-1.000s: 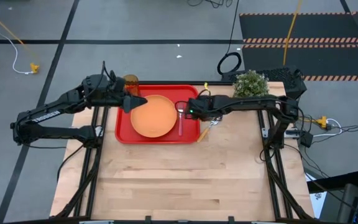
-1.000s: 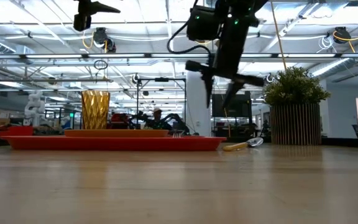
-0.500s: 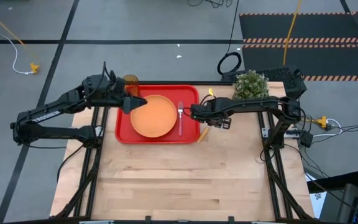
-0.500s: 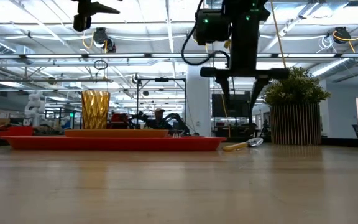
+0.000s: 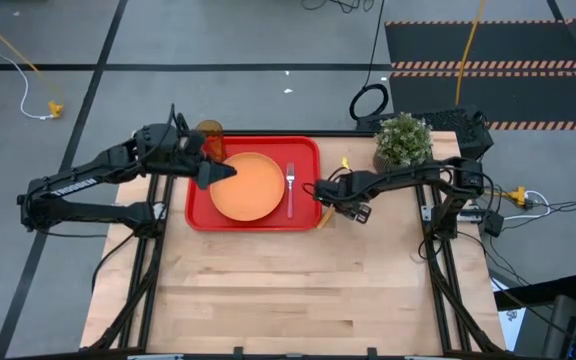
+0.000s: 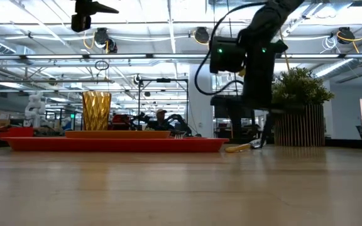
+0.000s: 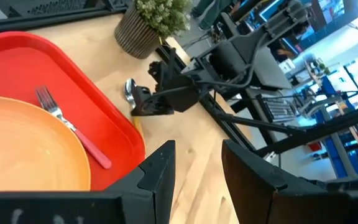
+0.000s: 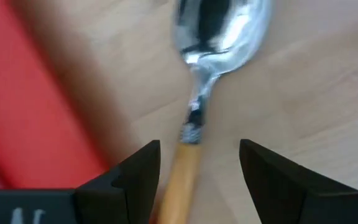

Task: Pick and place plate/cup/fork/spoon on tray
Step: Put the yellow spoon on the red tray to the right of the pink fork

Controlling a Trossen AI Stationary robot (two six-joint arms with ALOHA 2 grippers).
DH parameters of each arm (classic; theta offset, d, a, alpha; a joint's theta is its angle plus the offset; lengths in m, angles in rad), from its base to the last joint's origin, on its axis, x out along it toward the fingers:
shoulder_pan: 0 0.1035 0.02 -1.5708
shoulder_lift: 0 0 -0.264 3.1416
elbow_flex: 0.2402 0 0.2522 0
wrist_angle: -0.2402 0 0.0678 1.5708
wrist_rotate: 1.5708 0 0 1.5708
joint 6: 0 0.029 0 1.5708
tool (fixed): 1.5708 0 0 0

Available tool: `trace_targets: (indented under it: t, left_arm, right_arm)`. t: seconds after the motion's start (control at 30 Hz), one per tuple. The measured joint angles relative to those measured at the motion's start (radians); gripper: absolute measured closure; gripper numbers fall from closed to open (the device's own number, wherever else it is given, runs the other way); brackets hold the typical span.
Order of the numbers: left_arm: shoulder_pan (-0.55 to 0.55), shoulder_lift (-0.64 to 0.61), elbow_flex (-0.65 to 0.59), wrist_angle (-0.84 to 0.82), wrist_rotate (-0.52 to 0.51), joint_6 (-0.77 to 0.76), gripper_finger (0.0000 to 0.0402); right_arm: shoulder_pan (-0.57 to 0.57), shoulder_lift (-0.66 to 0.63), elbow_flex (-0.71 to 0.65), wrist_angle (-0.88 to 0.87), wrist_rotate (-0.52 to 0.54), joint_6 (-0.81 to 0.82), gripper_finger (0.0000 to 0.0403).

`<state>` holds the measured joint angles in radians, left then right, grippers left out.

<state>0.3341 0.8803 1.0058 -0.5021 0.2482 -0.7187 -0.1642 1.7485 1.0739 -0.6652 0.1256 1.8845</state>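
The red tray [image 5: 303,150] holds the orange plate [image 5: 246,186], the pink-handled fork [image 5: 290,188] beside the plate, and the amber cup [image 5: 211,133] upright in its far left corner. The spoon [image 8: 194,106] lies flat on the table just right of the tray. My right gripper [image 8: 194,168] is open and low over the spoon, one finger on each side of its orange handle [image 8: 182,177], apparently without touching it. My left gripper [image 5: 218,170] is open and empty above the plate's left side.
A potted green plant [image 5: 403,140] stands at the table's far right, close behind my right arm. The tray's right rim [image 7: 120,127] lies close beside the spoon. Bare wood fills the table's near half [image 5: 288,290].
My right gripper has gone from above the tray's right part, by the fork, toward the table's right edge and down to the spoon, turning about as it went. It has stayed open. The fork, plate and cup have stayed in place.
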Motion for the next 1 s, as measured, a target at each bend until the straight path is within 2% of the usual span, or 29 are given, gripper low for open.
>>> trace_targets:
  t: [0.13,0.43,0.83,1.0]
  left_arm:
    - [-0.003,0.000,0.000,-0.004,0.000,0.014,0.0270]
    - [-0.001,0.000,0.000,-0.003,-0.040,0.044,0.0270]
    - [-0.001,0.000,0.000,-0.003,-0.049,0.070,0.0270]
    - [-0.001,0.000,0.000,-0.003,-0.062,0.095,0.0270]
  right_arm:
    - [0.000,-0.004,-0.045,0.046,0.000,0.015,0.0192]
    - [-0.020,-0.005,-0.057,0.047,-0.002,-0.110,0.0204]
    - [-0.068,-0.002,-0.060,0.022,-0.041,-0.225,0.0337]
    - [-0.075,-0.002,-0.060,0.024,-0.043,-0.273,0.0371]
